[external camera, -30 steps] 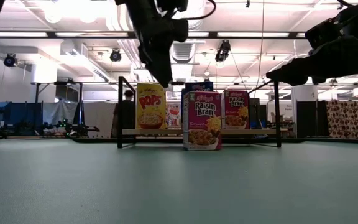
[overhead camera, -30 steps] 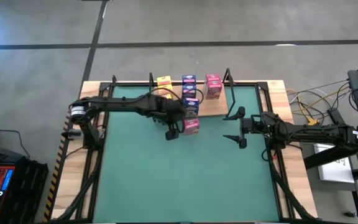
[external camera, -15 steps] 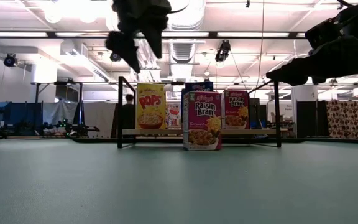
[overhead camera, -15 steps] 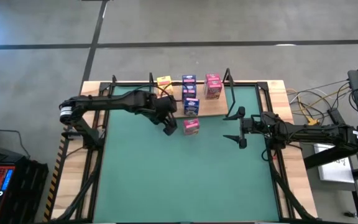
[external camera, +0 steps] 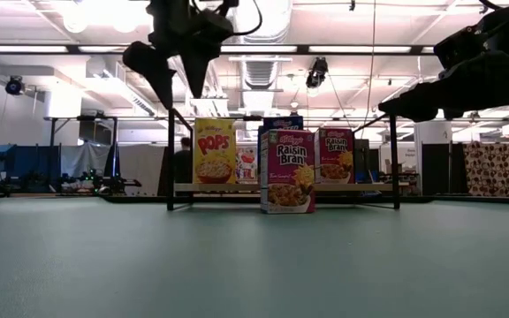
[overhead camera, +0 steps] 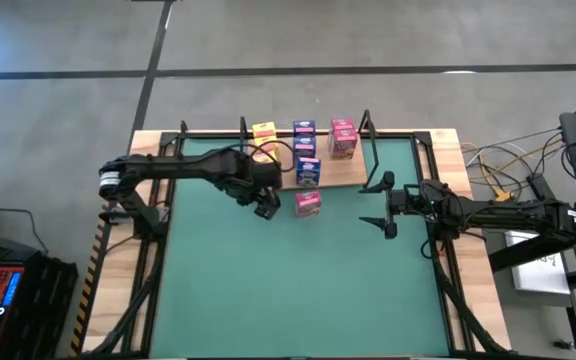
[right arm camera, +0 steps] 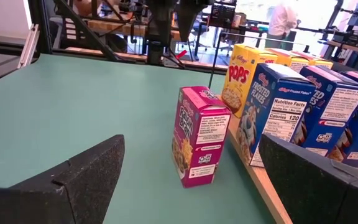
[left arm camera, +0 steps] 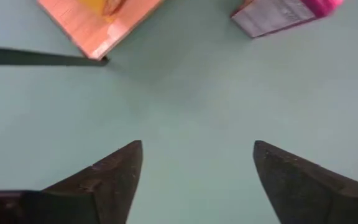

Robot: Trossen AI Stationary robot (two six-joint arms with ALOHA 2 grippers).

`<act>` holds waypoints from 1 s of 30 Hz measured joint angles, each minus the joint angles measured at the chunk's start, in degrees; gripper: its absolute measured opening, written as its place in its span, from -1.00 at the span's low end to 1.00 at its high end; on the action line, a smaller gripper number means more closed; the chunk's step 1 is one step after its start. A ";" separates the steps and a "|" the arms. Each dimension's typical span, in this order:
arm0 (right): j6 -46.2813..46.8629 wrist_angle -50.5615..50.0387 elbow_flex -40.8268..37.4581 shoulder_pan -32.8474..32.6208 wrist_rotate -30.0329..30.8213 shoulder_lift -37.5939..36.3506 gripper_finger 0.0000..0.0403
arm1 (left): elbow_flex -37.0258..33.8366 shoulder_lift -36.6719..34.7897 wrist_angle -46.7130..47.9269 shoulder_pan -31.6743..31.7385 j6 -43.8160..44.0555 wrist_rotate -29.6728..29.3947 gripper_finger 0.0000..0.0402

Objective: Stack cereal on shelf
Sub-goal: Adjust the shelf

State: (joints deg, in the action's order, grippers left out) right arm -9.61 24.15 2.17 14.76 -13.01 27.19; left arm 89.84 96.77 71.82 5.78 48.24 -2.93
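Left claw point(overhead camera: 265, 207) retreated, empty | pink box point(overhead camera: 308, 203) off shelf point(overhead camera: 340, 172)

From my left wrist view, the pink box point(left arm camera: 288, 14) and the shelf point(left arm camera: 98, 28) are cut off by the edge. Across the desk, the blue box point(external camera: 281, 121) hides behind the pink box. I cannot count all nine boxes from overhead.

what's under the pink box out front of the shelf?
The pink box stands upright on the green mat, just off the shelf edge, nothing under it. It hides part of a blue box behind; the lower half can't be seen from the low view.
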 joint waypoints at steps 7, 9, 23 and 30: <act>0.00 0.01 0.02 -0.01 0.01 0.00 0.79 | -2.39 1.11 1.67 0.04 6.48 -3.93 0.13; 0.00 0.01 0.00 0.00 0.01 0.01 0.79 | -3.22 1.16 1.67 0.04 6.50 -4.07 0.05; 0.00 0.04 0.02 0.01 -0.01 0.01 0.79 | -3.11 -0.40 3.07 0.29 12.90 -13.21 -0.41; 0.00 0.04 0.00 -0.01 0.01 0.01 0.79 | -0.15 -2.54 5.14 1.17 14.31 -16.43 -0.39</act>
State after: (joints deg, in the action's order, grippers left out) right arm -9.61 24.18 2.18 14.74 -12.99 27.20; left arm 89.69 94.23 76.95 6.95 62.55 -19.37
